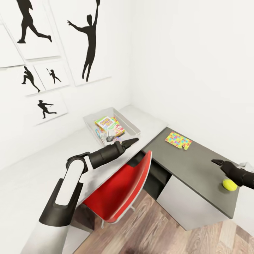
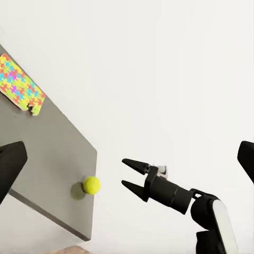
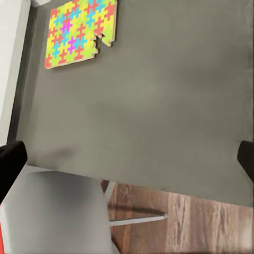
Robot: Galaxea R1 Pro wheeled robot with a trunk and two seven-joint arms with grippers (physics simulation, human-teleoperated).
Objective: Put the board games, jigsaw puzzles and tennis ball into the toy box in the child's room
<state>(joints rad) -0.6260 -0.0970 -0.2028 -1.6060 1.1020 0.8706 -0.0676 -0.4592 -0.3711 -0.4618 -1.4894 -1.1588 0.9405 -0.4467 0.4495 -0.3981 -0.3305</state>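
Observation:
The toy box (image 1: 131, 124) sits on the pale part of the table (image 1: 38, 169) by the wall. Inside it lie a SKIP-BO board game (image 1: 105, 123) and a second printed box (image 1: 118, 129). My left gripper (image 1: 132, 141) hovers open just off the box's near corner, one finger (image 2: 10, 164) showing at each side edge of its wrist view. One jigsaw puzzle (image 1: 178, 140) (image 3: 79, 32) lies flat on the darker wing (image 1: 197, 165). The tennis ball (image 1: 229, 184) (image 2: 91, 184) rests near that wing's end. My right gripper (image 1: 217, 162) (image 2: 129, 173) hangs open and empty off to the side of the ball.
A red chair (image 1: 123, 187) with a grey back (image 3: 53, 211) is tucked at the desk's inner corner, under my left forearm. White walls with black silhouette posters (image 1: 88, 38) close off the far side. Wood floor (image 1: 169, 229) lies in front.

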